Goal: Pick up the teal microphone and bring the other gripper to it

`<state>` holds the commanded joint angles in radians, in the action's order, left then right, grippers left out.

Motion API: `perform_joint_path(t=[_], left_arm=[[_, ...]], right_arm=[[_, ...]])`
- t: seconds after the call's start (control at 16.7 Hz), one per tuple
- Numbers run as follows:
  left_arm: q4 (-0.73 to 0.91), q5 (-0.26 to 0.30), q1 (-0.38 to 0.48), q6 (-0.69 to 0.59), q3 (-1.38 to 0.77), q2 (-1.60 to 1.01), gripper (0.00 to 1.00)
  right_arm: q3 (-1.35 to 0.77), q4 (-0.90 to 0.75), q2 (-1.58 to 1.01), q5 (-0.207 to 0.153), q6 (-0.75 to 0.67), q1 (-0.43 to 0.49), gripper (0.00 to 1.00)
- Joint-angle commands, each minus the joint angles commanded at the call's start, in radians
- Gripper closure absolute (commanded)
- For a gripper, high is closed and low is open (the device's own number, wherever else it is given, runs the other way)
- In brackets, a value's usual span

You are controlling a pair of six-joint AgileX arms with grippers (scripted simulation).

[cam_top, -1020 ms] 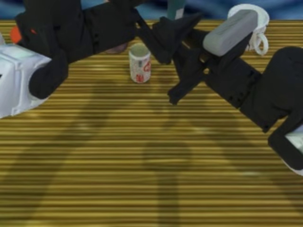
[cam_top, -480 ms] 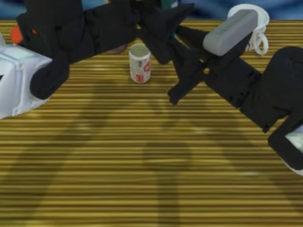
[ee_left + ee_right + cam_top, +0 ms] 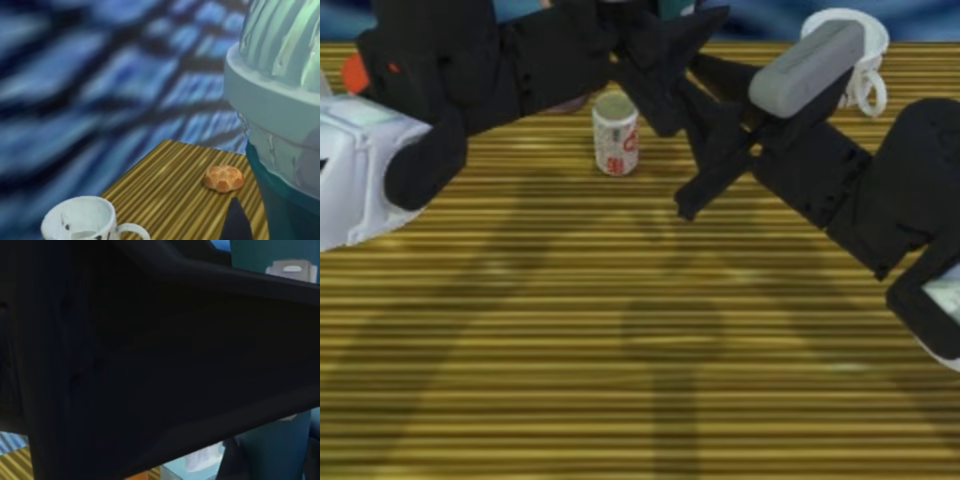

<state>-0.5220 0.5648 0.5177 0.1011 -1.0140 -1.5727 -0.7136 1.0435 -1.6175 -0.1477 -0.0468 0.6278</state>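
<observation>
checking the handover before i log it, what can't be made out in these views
- Top view: the teal microphone shows only as a sliver at the upper edge, behind the left gripper.
- Top view: the left and right gripper overlap as black shapes, so contact and finger state are unreadable.
- Right wrist view: a black arm body fills it; only parts of the microphone and its white switch patch show.
- Left wrist view: the microphone head is cut off by the edge.

I read the table top (image 3: 620, 380) as ribbed, straw-coloured wood with a low sheen. The small cylindrical can (image 3: 616, 135) shows a dull metal lid and a white printed wrap. The teal microphone (image 3: 280, 125) has a smooth matt teal handle and a ridged silver-white head. The white mug (image 3: 80, 220) looks glazed. Both arm casings appear matt black plastic; the grey pad (image 3: 807, 65) looks soft and matt.
</observation>
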Motion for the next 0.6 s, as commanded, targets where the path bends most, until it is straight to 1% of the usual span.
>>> perform_joint_path(t=[0.06, 0.6], left_arm=[[0.000, 0.000, 0.000, 0.000, 0.000, 0.000, 1.00], [0.000, 0.000, 0.000, 0.000, 0.000, 0.000, 1.00]], right_arm=[[0.000, 0.000, 0.000, 0.000, 0.000, 0.000, 1.00], [0.000, 0.000, 0.000, 0.000, 0.000, 0.000, 0.32]])
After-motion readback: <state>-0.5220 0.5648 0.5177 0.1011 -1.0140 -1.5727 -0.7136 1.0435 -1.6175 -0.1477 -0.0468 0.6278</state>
